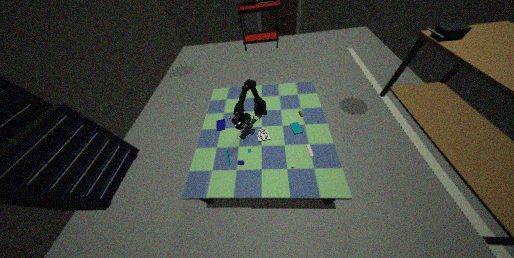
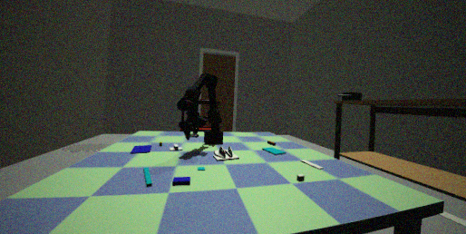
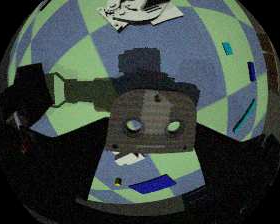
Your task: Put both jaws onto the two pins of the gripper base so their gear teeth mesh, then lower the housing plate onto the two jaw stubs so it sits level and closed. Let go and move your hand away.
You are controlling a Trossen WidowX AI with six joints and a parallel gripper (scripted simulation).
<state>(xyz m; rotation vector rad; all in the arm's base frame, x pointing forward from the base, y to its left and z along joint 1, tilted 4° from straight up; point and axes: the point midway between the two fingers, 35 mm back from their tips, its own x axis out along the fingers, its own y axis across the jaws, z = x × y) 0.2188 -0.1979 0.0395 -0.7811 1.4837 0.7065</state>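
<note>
Gripping the dark, two-holed housing plate (image 3: 152,136), the hand (image 1: 241,120) (image 2: 192,135) (image 3: 151,124) stands wide.

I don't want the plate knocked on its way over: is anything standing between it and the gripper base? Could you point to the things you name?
Nothing visible stands between the held housing plate (image 3: 153,107) and the gripper base (image 1: 263,135) (image 2: 227,157) (image 3: 167,15); only the arm's shadow (image 1: 246,132) (image 2: 192,153) (image 3: 139,62) lies there.

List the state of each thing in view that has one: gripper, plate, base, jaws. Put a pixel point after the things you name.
Gripper (image 1: 243,122) (image 2: 192,136) (image 3: 151,124): shut on plate, above table.
Plate (image 3: 151,107): held, off the base.
Base (image 1: 260,139) (image 2: 227,158) (image 3: 167,16): flat on table, uncovered.
Jaws: upright at the base; mesh can't be told.
</note>
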